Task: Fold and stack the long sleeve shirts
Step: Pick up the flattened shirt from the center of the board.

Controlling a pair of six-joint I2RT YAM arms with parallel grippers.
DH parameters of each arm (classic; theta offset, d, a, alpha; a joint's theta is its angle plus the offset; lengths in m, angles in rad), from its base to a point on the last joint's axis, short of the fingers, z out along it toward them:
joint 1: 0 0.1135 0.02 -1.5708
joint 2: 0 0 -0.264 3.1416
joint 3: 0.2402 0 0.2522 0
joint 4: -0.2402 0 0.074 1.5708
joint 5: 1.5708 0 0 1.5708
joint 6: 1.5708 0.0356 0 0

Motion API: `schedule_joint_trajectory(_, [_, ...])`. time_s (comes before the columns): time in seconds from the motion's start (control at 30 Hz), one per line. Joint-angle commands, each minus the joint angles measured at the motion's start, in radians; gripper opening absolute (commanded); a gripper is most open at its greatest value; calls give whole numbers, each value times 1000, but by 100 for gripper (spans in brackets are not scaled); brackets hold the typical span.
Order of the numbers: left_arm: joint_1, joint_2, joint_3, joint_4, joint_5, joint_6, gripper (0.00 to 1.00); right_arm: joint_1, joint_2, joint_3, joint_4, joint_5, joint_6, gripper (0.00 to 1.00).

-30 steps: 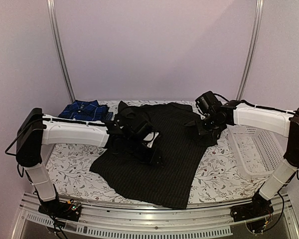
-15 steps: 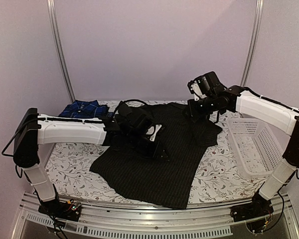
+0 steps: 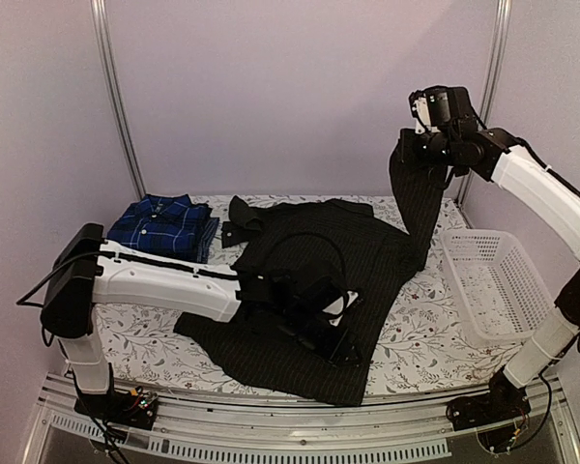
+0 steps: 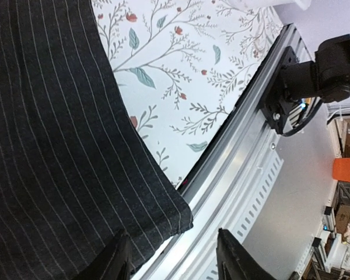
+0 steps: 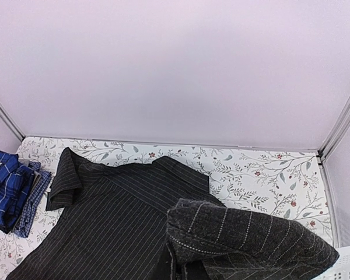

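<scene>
Hanging from the clamped right tool (image 3: 411, 147), pinstriped shirt (image 3: 367, 261) lies under half-open left tool (image 4: 175, 261)

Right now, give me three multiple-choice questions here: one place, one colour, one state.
1. Where does the blue plaid shirt lie? A far left of the table; B near right corner; C hanging in the air.
2. What colour is the basket? A red; B white; C black.
3. The sleeve of the pinstriped shirt is: A flat on the table; B rolled up; C held up in the jaws of the right arm.
Answers: A, it sits folded by the far left edge; B, its mesh is white; C, the sleeve hangs from the raised, shut jaws.
</scene>
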Motion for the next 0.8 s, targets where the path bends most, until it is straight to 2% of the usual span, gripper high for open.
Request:
schedule_joint_trajectory(0.0, [-80, 66, 57, -55, -57, -90, 48, -5, -62, 62, -14, 65, -33, 0])
schedule_joint_trajectory(0.3, [-214, 194, 213, -193, -159, -241, 44, -4, -147, -12, -63, 15, 31, 0])
schedule_joint_trajectory(0.47, [-247, 293, 355, -378, -280, -313, 40, -5, -170, -21, -85, 6, 39, 0])
schedule_joint_trajectory(0.57, [-255, 332, 415, -437, -318, -337, 38, -5, -175, -22, -93, -6, 45, 0])
schedule_joint_trajectory(0.77, [-290, 451, 603, -633, -435, -394, 38, -5, -180, -22, -101, -18, 45, 0])
